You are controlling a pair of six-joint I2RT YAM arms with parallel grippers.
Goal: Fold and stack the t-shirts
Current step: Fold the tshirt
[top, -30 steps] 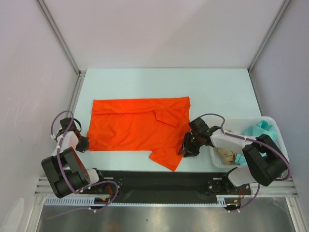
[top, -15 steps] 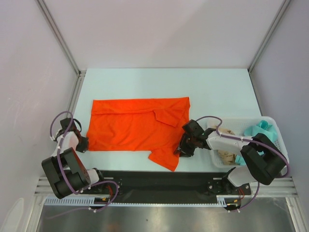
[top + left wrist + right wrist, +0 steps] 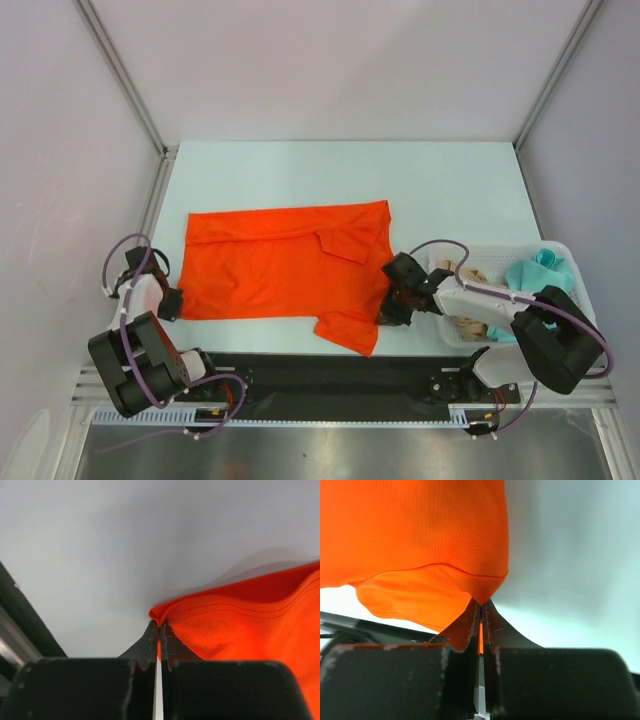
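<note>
Lying spread and mostly flat on the pale table, the large bright orange-red cloth t-shirt covers the middle and left of the surface in the top view. Its long side runs from 9 o'clock to 3 o'clock. A small flap of cloth is turned over near the shirt's 2 o'clock corner, and a sleeve juts out toward 5 o'clock, reaching the table's near edge.

The left gripper sits at the shirt's 8 o'clock corner. In the left wrist view its two dark fingers are pressed together, with the doubled, stitched hem of the orange-red cloth t-shirt pinched at their tips.

The right gripper is at the shirt's 4 o'clock edge, just beside the sleeve. In the right wrist view its fingers are likewise clamped on a peak of the orange-red cloth t-shirt, and the cloth spreads away from the tips.

At 4 o'clock on the table stands a white plastic mesh basket, well apart from the spread shirt's body. A bunched teal-green t-shirt lies in its right part. A crumpled beige-tan t-shirt lies in its left part, partly hidden by the right arm, which reaches across the basket.
</note>
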